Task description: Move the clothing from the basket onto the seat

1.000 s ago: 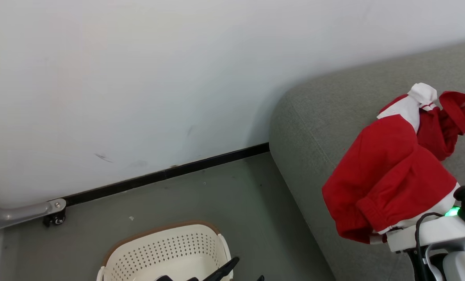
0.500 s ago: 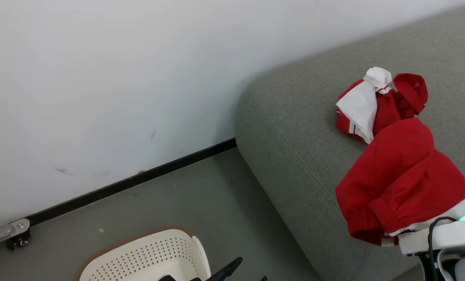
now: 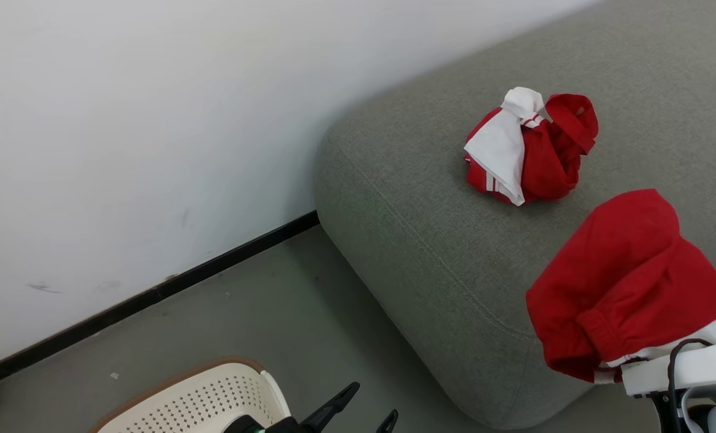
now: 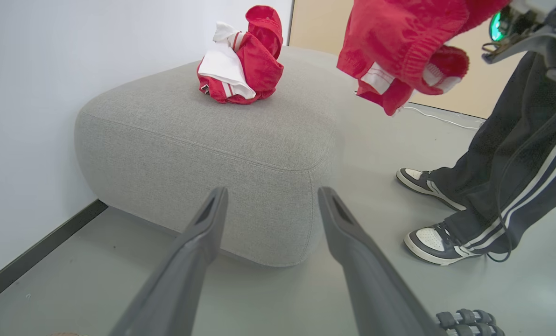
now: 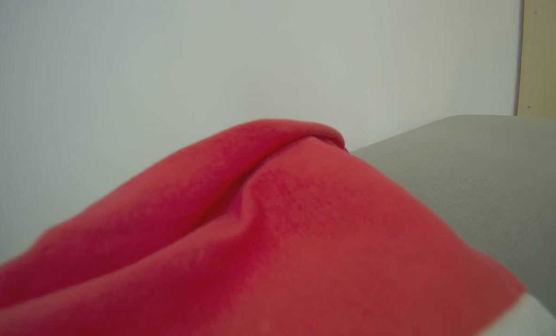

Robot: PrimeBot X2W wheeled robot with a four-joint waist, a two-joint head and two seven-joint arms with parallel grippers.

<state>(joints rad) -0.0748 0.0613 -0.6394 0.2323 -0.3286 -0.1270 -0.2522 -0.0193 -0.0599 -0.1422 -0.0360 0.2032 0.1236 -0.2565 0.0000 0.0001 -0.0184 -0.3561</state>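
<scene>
- Right gripper is clamped shut, its fingers buried under the red garment (image 3: 628,270) it carries; the cloth drapes over the end of the right arm (image 3: 682,368), with a white band along its lower edge.
- That garment hangs in the air, clear of the cushion. In the head view it sits by the seat's (image 3: 424,198) near corner. I cannot tell whether it is over the cushion or just past its edge.
- Left gripper (image 4: 272,193) is wide open and holds nothing, its two dark fingers pointing towards the seat's front face from low over the floor (image 3: 273,313).
- A second bundle (image 3: 526,150), red with white panel and stripes, lies crumpled on top of the seat, well apart from the carried piece.
- The basket (image 3: 201,397) stands on the floor at the head view's lower edge, near the left gripper and apart from the seat; only part of its inside is in sight.
- A person's legs (image 4: 516,163) in dark striped trousers and pale shoes stand beside the seat in the left wrist view.
</scene>
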